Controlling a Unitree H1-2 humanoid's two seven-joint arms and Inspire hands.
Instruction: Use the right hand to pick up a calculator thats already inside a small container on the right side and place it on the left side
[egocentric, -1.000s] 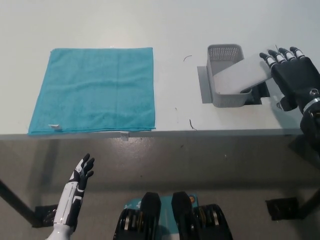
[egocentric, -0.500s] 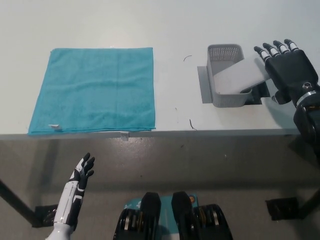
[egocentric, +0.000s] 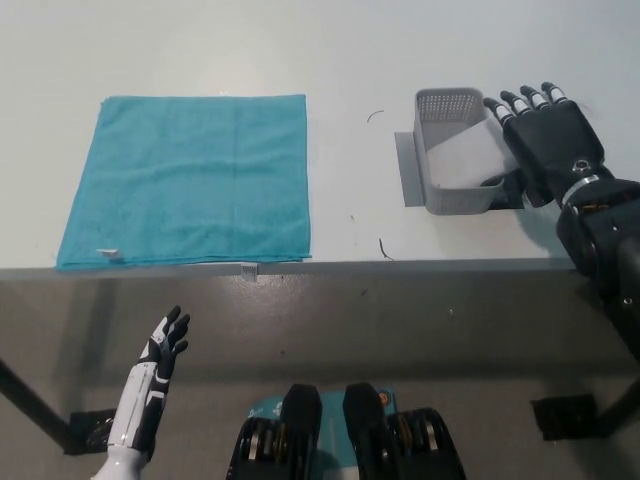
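Down at the lower left, below the table edge, the white left hand (egocentric: 160, 362) rests with its fingers spread and nothing in it. Above it, on the left half of the pale table (egocentric: 350, 60), a teal cloth (egocentric: 190, 178) lies flat and square, one corner tag showing near its front left edge. A few thin dark marks sit on the bare table between the cloth and the container.

Further right stands the small grey container (egocentric: 452, 105), perforated at its far wall, set on a flat grey base (egocentric: 407, 172) that sticks out on its left side. The calculator (egocentric: 460, 158) lies tilted inside the container, its pale back facing up, its right end leaning over the container's right rim. The black right hand (egocentric: 545, 135) is laid flat over that right end, fingers stretched out and slightly apart, pointing away from the robot. From here it looks as if the palm is over or against the calculator's edge, but I cannot tell whether it truly touches. Nothing is clasped in it.
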